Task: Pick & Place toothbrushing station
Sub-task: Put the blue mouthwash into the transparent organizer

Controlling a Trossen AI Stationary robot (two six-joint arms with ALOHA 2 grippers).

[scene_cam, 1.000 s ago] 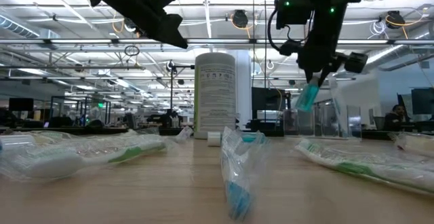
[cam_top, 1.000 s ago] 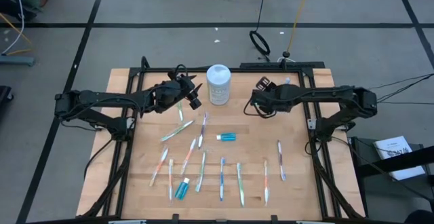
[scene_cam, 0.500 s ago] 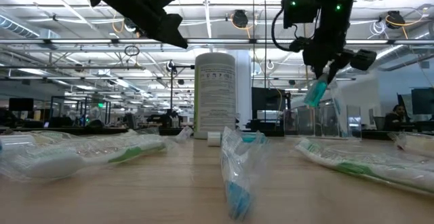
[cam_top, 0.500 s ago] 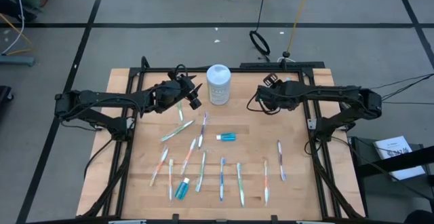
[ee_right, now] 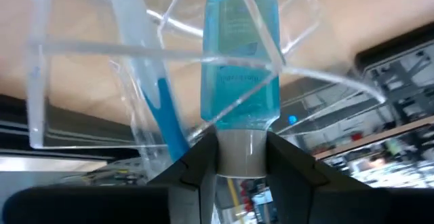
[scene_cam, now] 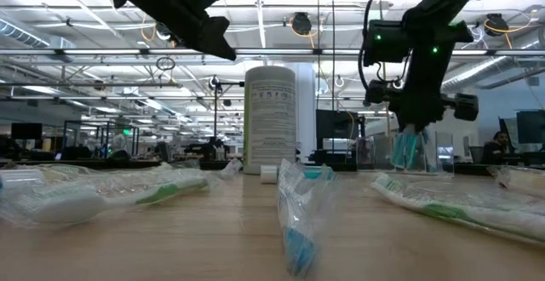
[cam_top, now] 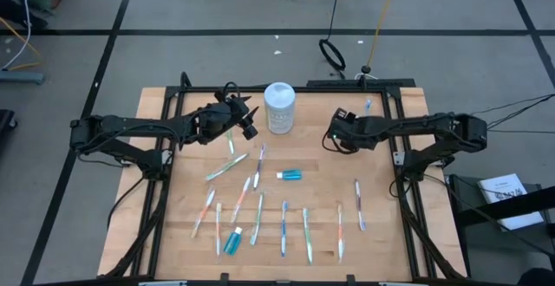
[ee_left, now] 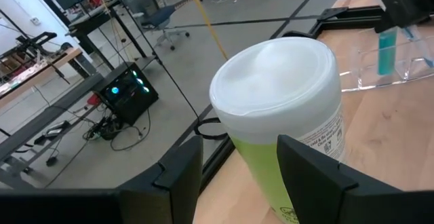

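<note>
Right hand: upper right of the high view, I clench a small teal toothpaste tube inside the clear plastic cup.
Left hand: released, beside the tall white canister.

Two slim, dark, jointed arms trail black cables, and green lights glow on the right arm's wrist housing.

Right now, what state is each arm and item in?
Right gripper: shut on a toothpaste tube, lowering it into the clear cup.
Clear cup: upright, with a blue toothbrush inside.
Left gripper: open, raised beside the white canister.
White canister: upright, lid on.
</note>
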